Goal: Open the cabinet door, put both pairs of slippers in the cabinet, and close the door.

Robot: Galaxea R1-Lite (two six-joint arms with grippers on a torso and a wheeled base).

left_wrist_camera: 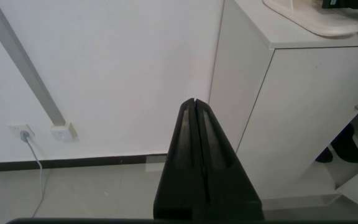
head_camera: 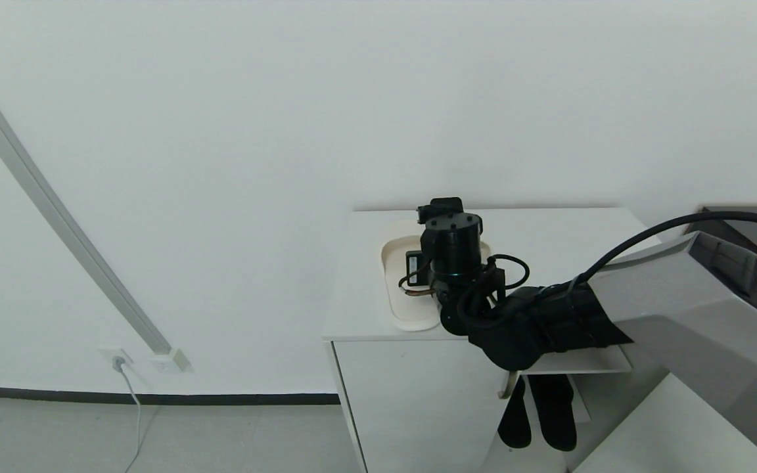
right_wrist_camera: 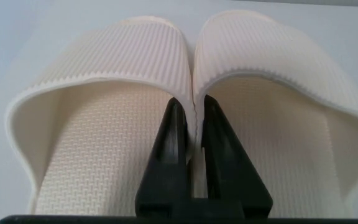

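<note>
On the cabinet top (head_camera: pixel 549 249), the right gripper (right_wrist_camera: pixel 193 106) is seen with its fingers (right_wrist_camera: pixel 173 127) pressed on the two touching inner walls of the cream slippers (right_wrist_camera: pixel 104 143). One finger is set inside each slipper. This hold is judged to be chosen so both slippers can be lifted together as one pair in a single grab. The pair is laid side by side, toes away from the wrist, near the front edge of the top, which keeps it within reach. Below, the right compartment is exposed, with what appears to be the cabinet door (head_camera: pixel 654 430) swung out toward the robot, so the opening step is judged done. The black slippers (head_camera: pixel 539 410) lie flat inside, under a shelf (head_camera: pixel 582 362), and are judged already stowed. Farther off, the left gripper (left_wrist_camera: pixel 194 107) is held low beside the cabinet with fingers pressed together and nothing between them, probably parked clear of the work.

Count: two cream slippers, two black slippers, so two pairs; one cabinet; one shelf seen; two grippers. One wall socket (head_camera: pixel 117 360) with a cord is noted.
</note>
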